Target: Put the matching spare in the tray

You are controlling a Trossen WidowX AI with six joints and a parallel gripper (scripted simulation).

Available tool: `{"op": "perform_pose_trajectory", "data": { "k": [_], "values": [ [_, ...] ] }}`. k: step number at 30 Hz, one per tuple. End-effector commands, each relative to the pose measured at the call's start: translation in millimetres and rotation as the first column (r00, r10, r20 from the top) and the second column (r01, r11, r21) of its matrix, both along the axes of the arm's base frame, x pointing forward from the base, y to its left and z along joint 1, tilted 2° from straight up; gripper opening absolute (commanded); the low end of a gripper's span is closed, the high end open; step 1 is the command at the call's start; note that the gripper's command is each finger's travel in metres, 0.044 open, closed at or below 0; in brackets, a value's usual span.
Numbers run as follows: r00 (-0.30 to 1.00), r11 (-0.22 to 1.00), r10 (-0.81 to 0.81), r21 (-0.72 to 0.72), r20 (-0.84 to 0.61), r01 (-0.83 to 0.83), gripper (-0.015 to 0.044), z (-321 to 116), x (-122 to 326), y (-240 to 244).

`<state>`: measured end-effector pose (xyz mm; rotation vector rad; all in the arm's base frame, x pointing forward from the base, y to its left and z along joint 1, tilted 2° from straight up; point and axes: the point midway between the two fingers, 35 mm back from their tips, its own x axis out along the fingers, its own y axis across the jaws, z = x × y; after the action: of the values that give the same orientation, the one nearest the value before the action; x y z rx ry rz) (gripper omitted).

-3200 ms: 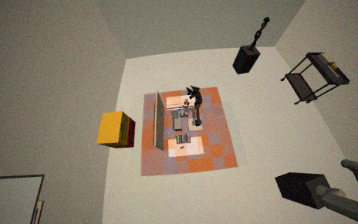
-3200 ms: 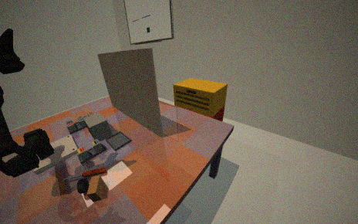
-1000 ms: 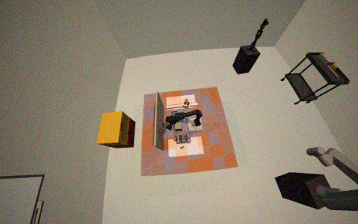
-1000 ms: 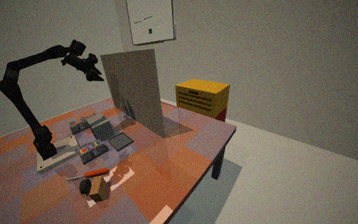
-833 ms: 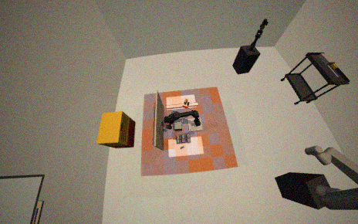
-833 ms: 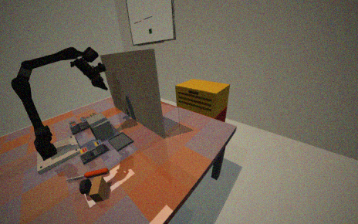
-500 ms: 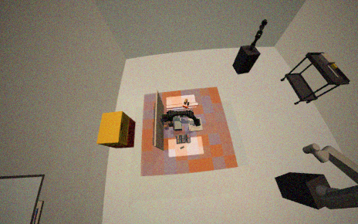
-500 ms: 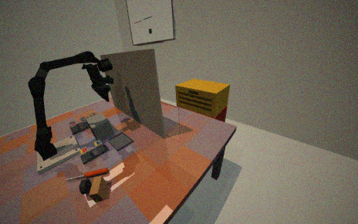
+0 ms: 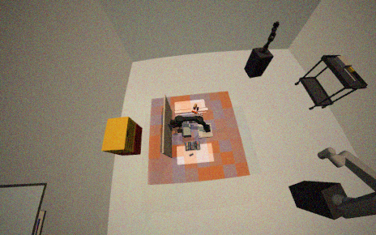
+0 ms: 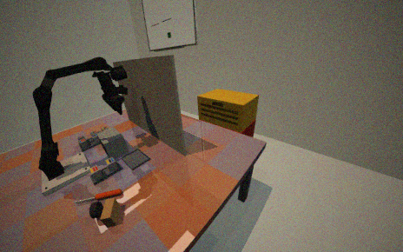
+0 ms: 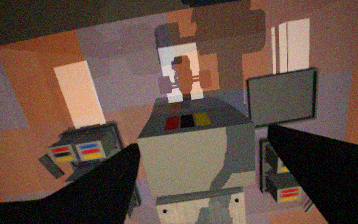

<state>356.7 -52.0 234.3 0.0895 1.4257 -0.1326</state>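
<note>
The mounted unit (image 11: 180, 162) (image 10: 116, 146) is a grey box with a pale top. Its back shows red, black and yellow bars, left to right in the wrist view. Left there, one spare (image 11: 62, 153) bears red, black and yellow, and its neighbour (image 11: 90, 151) blue, red and yellow. At the right, a spare (image 11: 285, 192) shows red and yellow; another (image 11: 275, 162) is partly hidden by a finger. The dark-rimmed tray (image 11: 282, 97) (image 10: 136, 159) lies flat and empty. My gripper (image 11: 202, 140) (image 10: 120, 111) is open and empty, high above the table on the unit's back side.
A tall panel (image 10: 158, 100) (image 9: 167, 127) stands upright close beyond the gripper. The arm's pale base plate (image 10: 49, 186) is on the unit's other side. An orange-handled screwdriver (image 10: 109, 195), a wooden block (image 10: 112, 213) and a dark round object (image 10: 95, 209) lie near the table's front.
</note>
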Motion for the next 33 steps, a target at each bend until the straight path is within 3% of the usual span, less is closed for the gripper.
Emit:
{"op": "perform_pose_trajectory", "data": {
  "k": [1, 3, 5, 9, 14, 17, 19, 26, 31, 33],
  "values": [
    [1.0, 1.0, 0.005, 0.006, -0.003, -0.005, 0.044, -0.2, -0.2, 0.6],
    [0.997, 0.997, 0.078, 0.0, -0.008, -0.078, 0.044, -3.1, 2.5, 11.4],
    [0.959, 0.96, 0.281, -0.014, -0.025, -0.281, 0.044, -11.2, 8.2, 42.2],
    [0.765, 0.764, 0.642, -0.033, -0.061, -0.644, 0.044, -27.9, 10.9, 105.7],
    [0.354, 0.352, 0.929, -0.037, -0.107, -0.935, 0.044, -48.7, -2.2, 183.8],
    [0.084, 0.081, 0.988, -0.03, -0.13, -0.996, 0.044, -60.3, -16.9, 225.0],
    [-0.021, -0.025, 0.99, -0.026, -0.138, -0.999, 0.044, -64.7, -23.8, 240.2],
    [-0.03, -0.034, 0.99, -0.026, -0.139, -0.999, 0.044, -65.1, -24.5, 241.6],
    [-0.03, -0.034, 0.99, -0.026, -0.139, -0.999, 0.0309, -87.6, -23.1, 244.6],
    [-0.03, -0.034, 0.99, -0.026, -0.138, -0.999, 0.03, -102.9, -23.1, 246.1]
  ]
}}
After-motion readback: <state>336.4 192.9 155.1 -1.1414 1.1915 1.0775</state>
